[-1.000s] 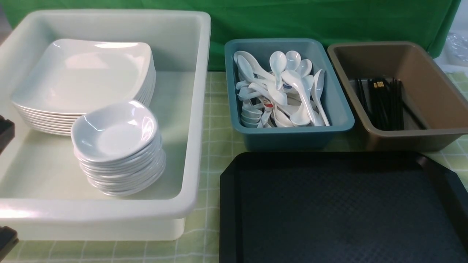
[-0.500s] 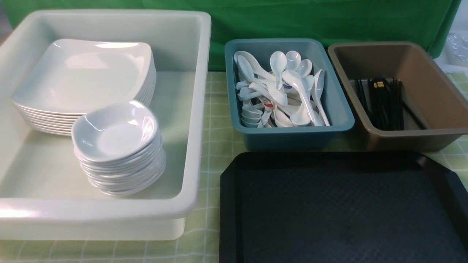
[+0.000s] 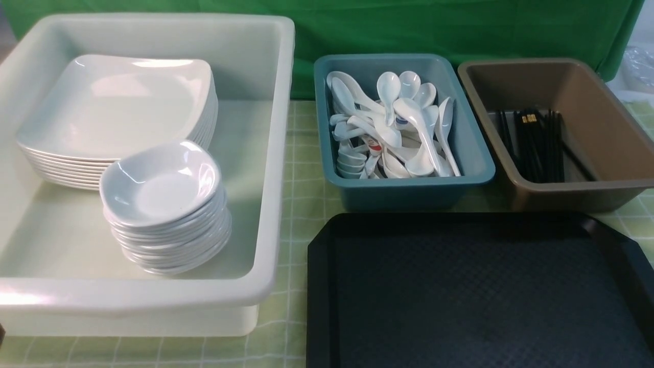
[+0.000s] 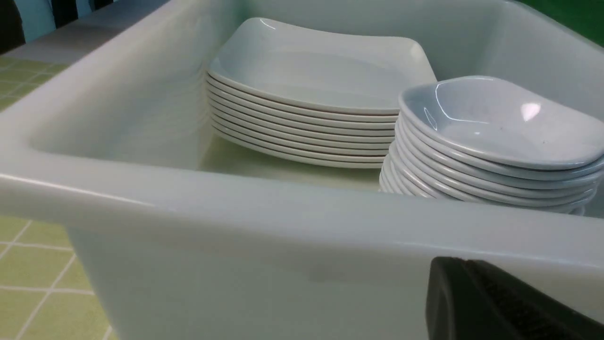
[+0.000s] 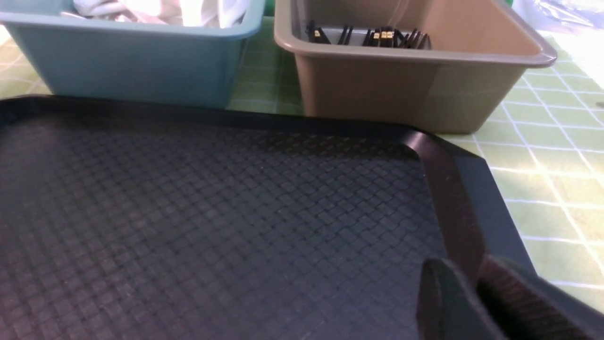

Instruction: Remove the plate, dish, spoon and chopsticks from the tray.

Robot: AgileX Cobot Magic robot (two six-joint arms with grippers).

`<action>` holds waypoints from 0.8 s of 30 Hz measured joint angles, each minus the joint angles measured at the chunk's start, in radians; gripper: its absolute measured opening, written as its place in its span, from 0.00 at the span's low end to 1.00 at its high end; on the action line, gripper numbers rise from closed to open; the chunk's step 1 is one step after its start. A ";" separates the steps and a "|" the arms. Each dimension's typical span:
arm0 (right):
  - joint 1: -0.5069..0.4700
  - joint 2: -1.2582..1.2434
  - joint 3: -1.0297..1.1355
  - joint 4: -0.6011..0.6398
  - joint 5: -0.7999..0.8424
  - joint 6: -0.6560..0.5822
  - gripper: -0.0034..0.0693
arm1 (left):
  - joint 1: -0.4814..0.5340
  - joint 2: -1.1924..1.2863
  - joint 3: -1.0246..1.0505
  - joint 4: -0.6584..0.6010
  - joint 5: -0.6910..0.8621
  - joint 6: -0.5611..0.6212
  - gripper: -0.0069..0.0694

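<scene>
Left claw: sitting closed and gripping nothing, low against the near outer wall of the white tub; any sideways swing is risking a knock on that wall.
Plate: lying on top of its stack inside the tub, at 10 o'clock in the front view; looking settled.
Dish: topping a tall, slightly leaning stack just beside the plates, at 9 o'clock; a jolt to the tub is threatening to slide it off.
Spoon: lying heaped with others in the teal bin at 1 o'clock.
Chopsticks: lying in the brown bin at 2 o'clock.
Tray: sitting bare on the counter at 5 o'clock; clearing is looking finished.
Right claw: hovering by the tray's far right corner, its gap impossible to judge, nothing seen in it; dipping is risking a snag on the raised rim, shoving the tray into the bins.
</scene>
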 joint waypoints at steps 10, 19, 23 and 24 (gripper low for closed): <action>0.000 0.000 0.000 0.001 -0.001 0.000 0.27 | 0.001 0.000 0.000 0.007 -0.001 -0.001 0.10; 0.000 0.000 0.000 0.001 -0.001 -0.001 0.28 | 0.001 0.000 0.000 0.011 -0.002 -0.001 0.10; 0.000 0.000 0.000 0.001 -0.001 -0.001 0.30 | 0.001 0.000 0.000 0.011 -0.002 -0.001 0.10; 0.000 0.000 0.000 0.001 -0.001 -0.001 0.30 | 0.001 0.000 0.000 0.011 -0.002 -0.001 0.10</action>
